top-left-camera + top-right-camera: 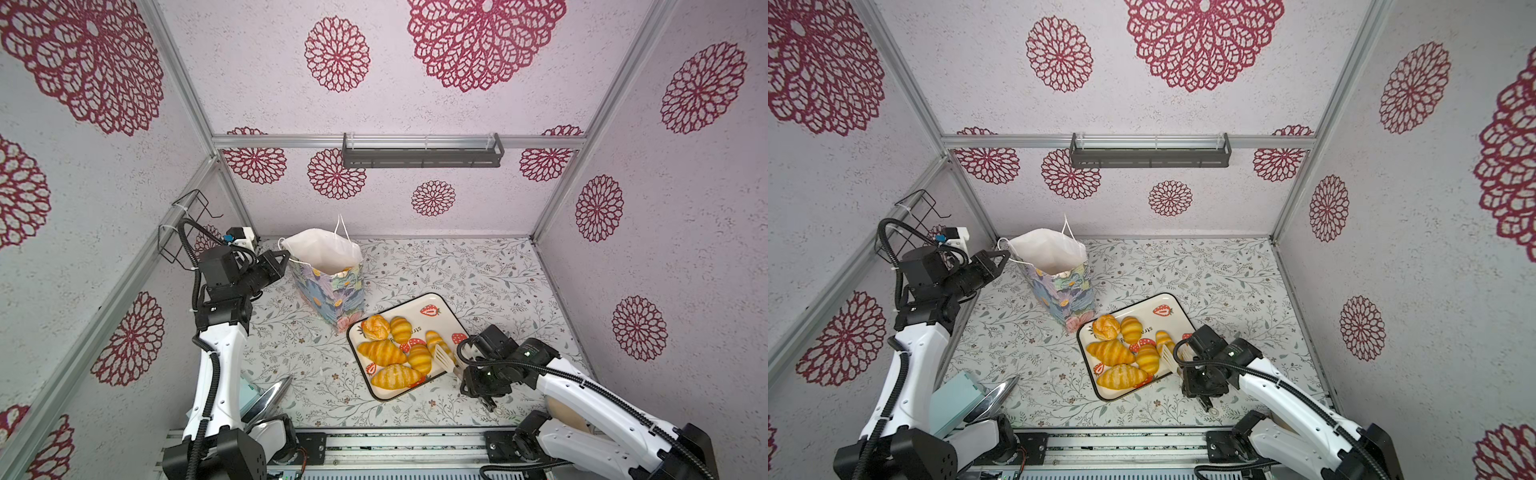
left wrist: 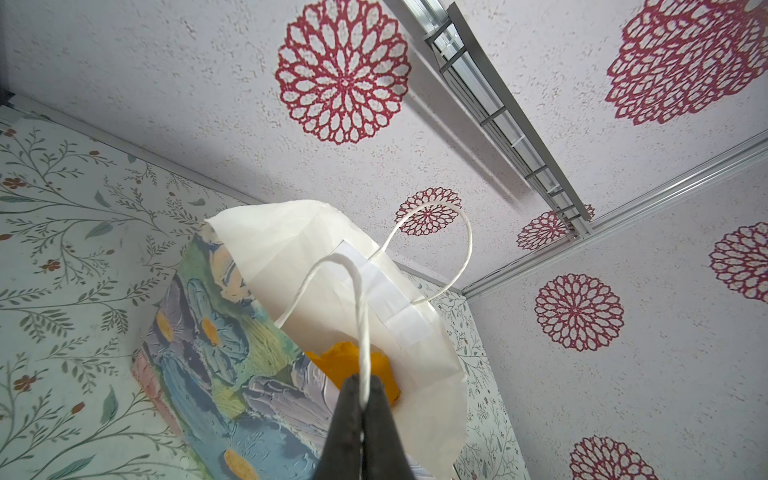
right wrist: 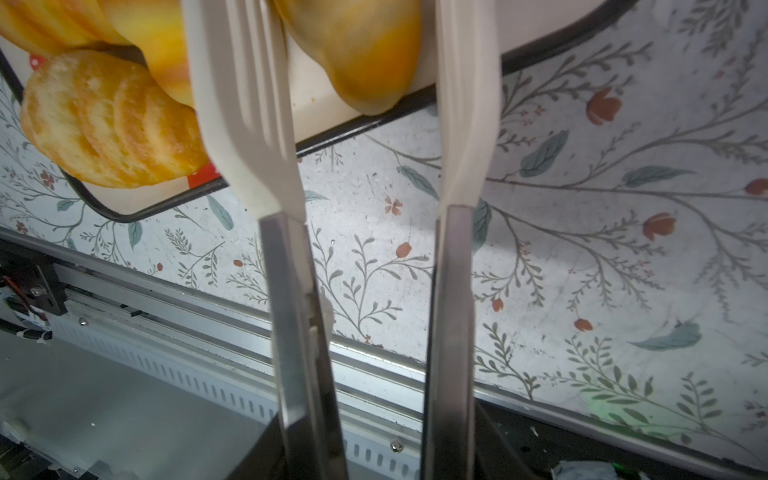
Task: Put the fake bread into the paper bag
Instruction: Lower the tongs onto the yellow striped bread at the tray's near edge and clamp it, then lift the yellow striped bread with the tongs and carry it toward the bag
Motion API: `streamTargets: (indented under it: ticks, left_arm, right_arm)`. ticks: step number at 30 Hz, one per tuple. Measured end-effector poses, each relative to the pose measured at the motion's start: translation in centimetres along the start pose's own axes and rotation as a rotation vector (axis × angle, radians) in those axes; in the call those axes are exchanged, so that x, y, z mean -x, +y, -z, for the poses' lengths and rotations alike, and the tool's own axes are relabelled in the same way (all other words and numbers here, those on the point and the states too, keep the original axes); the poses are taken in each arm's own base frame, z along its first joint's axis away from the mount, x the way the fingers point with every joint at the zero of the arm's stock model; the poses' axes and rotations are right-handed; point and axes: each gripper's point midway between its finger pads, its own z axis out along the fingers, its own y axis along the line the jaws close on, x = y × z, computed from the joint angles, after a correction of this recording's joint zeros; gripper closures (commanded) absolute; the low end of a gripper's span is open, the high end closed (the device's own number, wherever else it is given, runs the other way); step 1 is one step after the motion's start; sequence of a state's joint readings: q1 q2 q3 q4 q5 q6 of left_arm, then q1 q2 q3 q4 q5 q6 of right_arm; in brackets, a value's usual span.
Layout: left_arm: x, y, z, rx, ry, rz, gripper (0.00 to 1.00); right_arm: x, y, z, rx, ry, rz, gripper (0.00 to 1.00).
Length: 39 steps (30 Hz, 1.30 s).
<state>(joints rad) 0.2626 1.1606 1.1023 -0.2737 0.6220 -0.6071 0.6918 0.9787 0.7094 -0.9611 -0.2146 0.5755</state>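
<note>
Bagging pastries: left gripper (image 2: 363,388), jaws shut on the floral paper bag's (image 1: 332,293) white cord handle (image 2: 360,316). Right gripper (image 3: 376,461), jaws partly closed around white-tipped steel tongs (image 3: 245,124), which straddle a golden toy pastry (image 3: 357,54) at the strawberry-printed tray's (image 1: 441,306) three o'clock. Next, I judge: squeeze, lift, carry toward eleven o'clock.

Robot test cell in a lab: a floral-print tabletop (image 1: 478,270) is boxed in on three sides by wallpapered panels (image 1: 257,75) held in aluminium profiles (image 1: 282,141). A metal rail (image 1: 399,451) is bolted along the tabletop's front edge, with left arm (image 1: 218,365) and right arm (image 1: 590,395) mounted on it. A grey rack (image 1: 422,160) is fixed above the tabletop's back edge.
</note>
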Motion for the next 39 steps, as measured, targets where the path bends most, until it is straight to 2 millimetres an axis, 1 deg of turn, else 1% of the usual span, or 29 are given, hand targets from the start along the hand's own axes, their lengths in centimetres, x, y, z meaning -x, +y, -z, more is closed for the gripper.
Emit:
streamTargets:
  ticks: [7, 12, 16, 24, 32, 34, 39]
  left_arm:
    - [0.0, 0.0, 0.0, 0.000, 0.000, 0.000, 1.00]
    - [0.0, 0.0, 0.0, 0.000, 0.000, 0.000, 1.00]
    - [-0.1, 0.0, 0.0, 0.001, 0.001, 0.001, 1.00]
    - [-0.1, 0.1, 0.0, 0.001, 0.002, 0.002, 1.00]
    - [-0.1, 0.3, -0.1, 0.009, 0.003, 0.004, 1.00]
    - [0.0, 0.3, -0.1, 0.013, 0.000, 0.001, 1.00]
    - [1.1, 0.4, 0.2, 0.040, -0.023, -0.003, 1.00]
  right_arm:
    - [0.1, 0.0, 0.0, -0.004, -0.001, 0.011, 0.60]
    - [0.7, 0.1, 0.7, -0.009, -0.033, 0.019, 0.65]
    - [1.2, 0.2, 1.3, -0.011, -0.068, 0.024, 0.68]
    - [3.2, 1.2, 4.2, 0.010, -0.186, 0.032, 0.69]
    - [5.3, 2.7, 6.0, 0.049, -0.272, 0.040, 0.70]
    - [5.9, 3.2, 6.5, 0.065, -0.297, 0.041, 0.71]
    - [7.5, 4.6, 7.8, 0.107, -0.360, 0.054, 0.71]
